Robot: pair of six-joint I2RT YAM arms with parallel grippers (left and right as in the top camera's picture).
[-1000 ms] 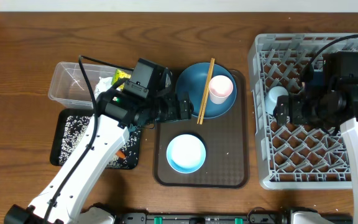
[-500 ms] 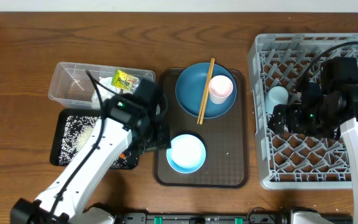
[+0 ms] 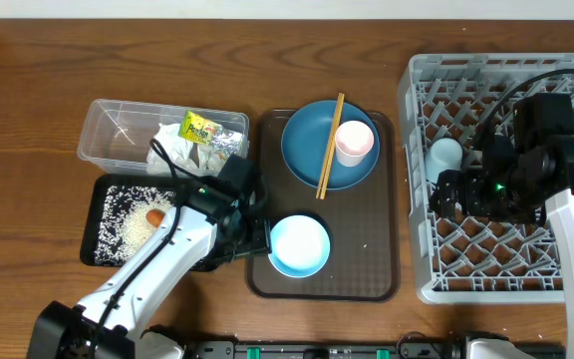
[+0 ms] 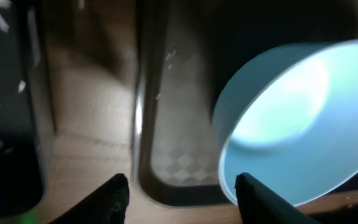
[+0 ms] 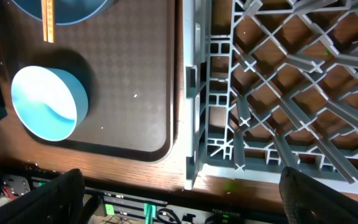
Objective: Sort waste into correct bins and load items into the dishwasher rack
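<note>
The light-blue bowl [image 3: 299, 245] with a white inside stands on the brown serving tray [image 3: 367, 269]. My left gripper [image 3: 255, 239] hangs low at the bowl's left rim, open. In the left wrist view its gap [image 4: 182, 194] spans the tray's edge, and the bowl's [image 4: 297, 118] rim lies against the right finger. The dark-blue plate [image 3: 312, 135] carries the chopsticks [image 3: 327, 145] and the pink cup [image 3: 355, 142]. The grey rack [image 3: 511, 249] holds the light-blue cup [image 3: 444, 158]. My right gripper [image 3: 453, 191] is open and empty over the rack's left side [image 5: 272, 93].
The clear tub [image 3: 118, 135] holds the white napkin [image 3: 170, 152] and the yellow-green packet [image 3: 199, 128]. In front of it the black tray [image 3: 103, 244] holds rice [image 3: 128, 214] and the orange carrot [image 3: 154, 216]. A few rice grains lie on the brown tray.
My left arm came down from beside the plate to the bowl's left rim, and its jaws narrowed. The carrot in the black tray is now uncovered. The right arm barely shifted.
</note>
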